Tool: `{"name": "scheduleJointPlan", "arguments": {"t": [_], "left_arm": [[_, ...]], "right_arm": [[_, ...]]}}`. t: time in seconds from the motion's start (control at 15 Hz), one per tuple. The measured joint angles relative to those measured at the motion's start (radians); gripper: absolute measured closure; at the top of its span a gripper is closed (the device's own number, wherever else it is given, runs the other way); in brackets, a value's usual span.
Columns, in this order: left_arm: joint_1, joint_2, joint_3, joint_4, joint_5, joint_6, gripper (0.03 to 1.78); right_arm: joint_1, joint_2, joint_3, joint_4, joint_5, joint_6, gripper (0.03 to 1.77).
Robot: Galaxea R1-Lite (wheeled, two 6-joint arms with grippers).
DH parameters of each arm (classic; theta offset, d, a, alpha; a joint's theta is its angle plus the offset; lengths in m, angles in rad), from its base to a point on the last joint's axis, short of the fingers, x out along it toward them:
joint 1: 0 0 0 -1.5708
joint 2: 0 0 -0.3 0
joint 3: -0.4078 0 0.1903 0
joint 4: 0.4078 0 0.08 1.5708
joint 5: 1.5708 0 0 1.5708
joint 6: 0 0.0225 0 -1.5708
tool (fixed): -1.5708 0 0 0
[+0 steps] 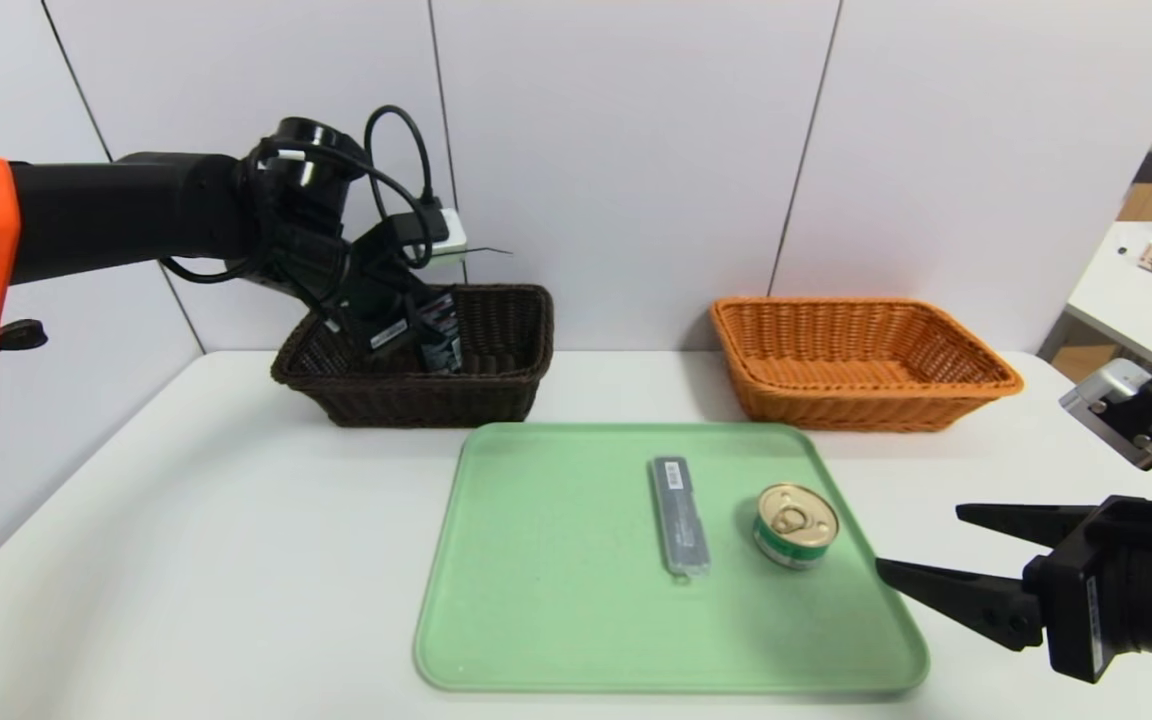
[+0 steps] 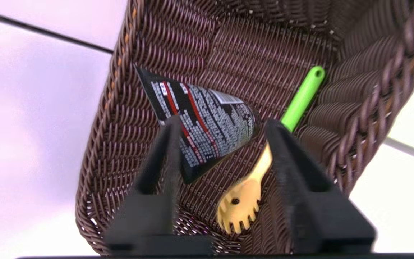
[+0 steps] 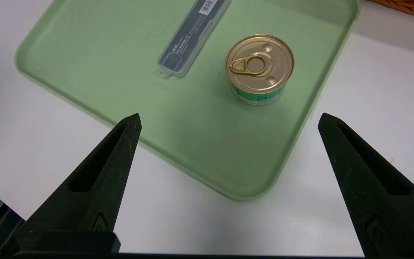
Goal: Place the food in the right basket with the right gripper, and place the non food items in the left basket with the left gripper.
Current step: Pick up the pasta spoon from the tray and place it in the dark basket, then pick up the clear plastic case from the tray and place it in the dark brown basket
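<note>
Nearest, at the table's right front edge: right gripper [image 1: 921, 545], fingers spread as wide as they go, nothing between them, hovering just off the corner of the green tray [image 1: 556, 640] and aimed across it.

On the tray, two things side by side but apart. Toward the right side: a small round tin can [image 1: 796, 525], upright, gold pull-tab lid up, green label band around its wall. Just left of it: a long flat grey case [image 1: 680, 514] with a barcode sticker at its far end, lying lengthwise front to back, with a small tab at its near end. From the right wrist view, the can [image 3: 259, 68] sits between the fingertips' lines of sight and well beyond them, the case [image 3: 192, 36] beside it.

Beyond the tray, two baskets against the wall, well apart. At right: orange wicker basket [image 1: 861, 360], nothing visible inside it. At left: dark brown wicker basket [image 1: 416, 365], with the left gripper [image 1: 416, 335] reaching down into it.

Inside the brown basket [image 2: 128, 108], seen from the left wrist: a black packet [image 2: 203, 126] with red stripes and dense white print, lying between the partly open fingers, tilted against the basket's floor; not clear whether either finger touches it. Beside it, along the basket's wall: a utensil with a bright green handle and a pale yellow toothed head [image 2: 264, 162], partly hidden behind one finger.
</note>
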Motion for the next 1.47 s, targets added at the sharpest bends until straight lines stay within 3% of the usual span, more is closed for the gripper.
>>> {"name": "scheduleJointPlan", "arguments": {"t": [0.27, 0.6, 0.67, 1.0, 1.27, 1.47], "left_arm": [[-0.026, -0.055, 0.005, 0.014, -0.002, -0.14, 0.56], [-0.213, -0.154, 0.024, 0.118, 0.042, -0.551, 0.35], [-0.261, -0.165, 0.03, 0.131, 0.078, -0.642, 0.32], [-0.514, -0.163, 0.095, 0.135, 0.369, -1.044, 0.22], [-0.637, -0.097, 0.09, 0.133, 0.497, -1.267, 0.17], [-0.686, -0.033, 0.06, 0.133, 0.552, -1.391, 0.15]], "right_arm": [[0.0, 0.0, 0.001, 0.0, 0.001, 0.0, 0.1], [0.0, -0.002, 0.01, -0.001, -0.003, -0.001, 0.1], [0.0, -0.003, 0.01, -0.001, -0.004, -0.001, 0.1], [-0.015, -0.005, 0.01, -0.001, -0.005, -0.001, 0.1], [-0.017, -0.01, 0.017, -0.001, -0.003, 0.0, 0.1], [-0.017, -0.011, 0.018, -0.001, -0.001, 0.0, 0.1]]}}
